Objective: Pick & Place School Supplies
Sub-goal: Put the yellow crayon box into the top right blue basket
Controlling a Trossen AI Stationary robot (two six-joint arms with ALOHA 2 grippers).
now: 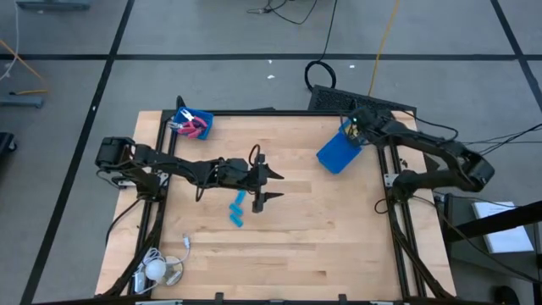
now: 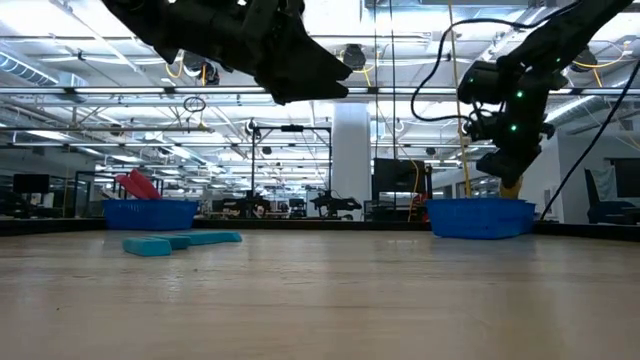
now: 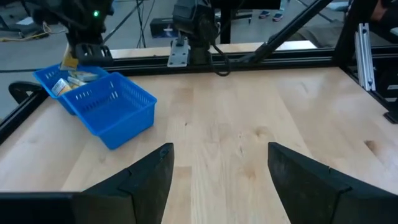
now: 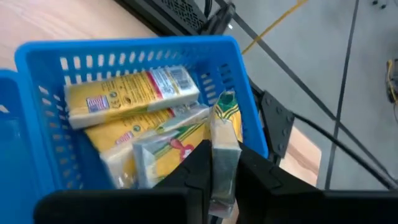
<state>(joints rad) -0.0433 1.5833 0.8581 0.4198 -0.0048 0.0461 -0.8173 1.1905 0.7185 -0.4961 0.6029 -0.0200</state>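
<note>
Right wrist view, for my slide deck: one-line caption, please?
Right claw pinches a yellow-orange rectangular packet upright over a blue slotted plastic bin already holding similar packets.

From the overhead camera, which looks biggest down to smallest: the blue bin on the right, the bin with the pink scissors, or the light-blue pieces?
1. Right bin
2. Scissors bin
3. Light-blue pieces, clearly smallest

Grey floor showing dark tape lines, cables trailing across it — ceiling lights glowing over a big hall with a white pillar.
</note>
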